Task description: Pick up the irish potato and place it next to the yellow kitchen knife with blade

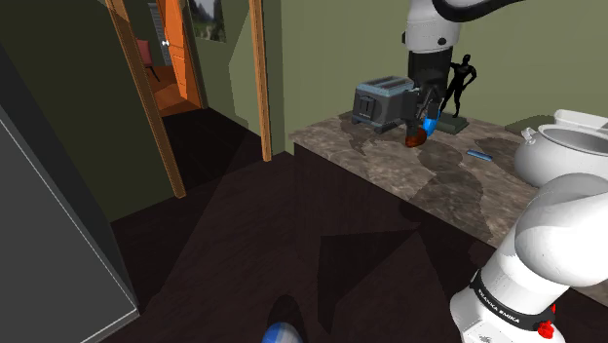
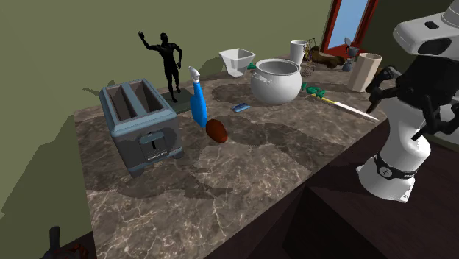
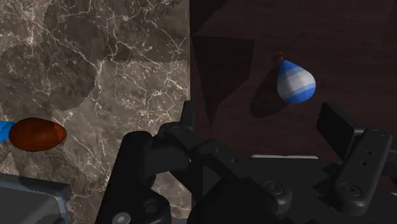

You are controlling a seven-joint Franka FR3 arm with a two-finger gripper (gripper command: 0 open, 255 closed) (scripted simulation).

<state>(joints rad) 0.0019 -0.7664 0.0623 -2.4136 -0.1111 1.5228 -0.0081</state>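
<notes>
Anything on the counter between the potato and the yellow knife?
Nothing visible: bare counter lies between potato and knife. The white pot and a small blue item sit clear of that line.

exterior views from opposite counter (image 1: 443,180) ends, wrist seemingly above its edge

Home kitchen. Evidence: marble-pattern counter (image 2: 243,191) carrying toaster (image 2: 141,125), white pot (image 2: 276,81), jug (image 2: 237,61); green walls, wood-framed doorway (image 1: 190,88), dark floor (image 1: 244,244).
</notes>
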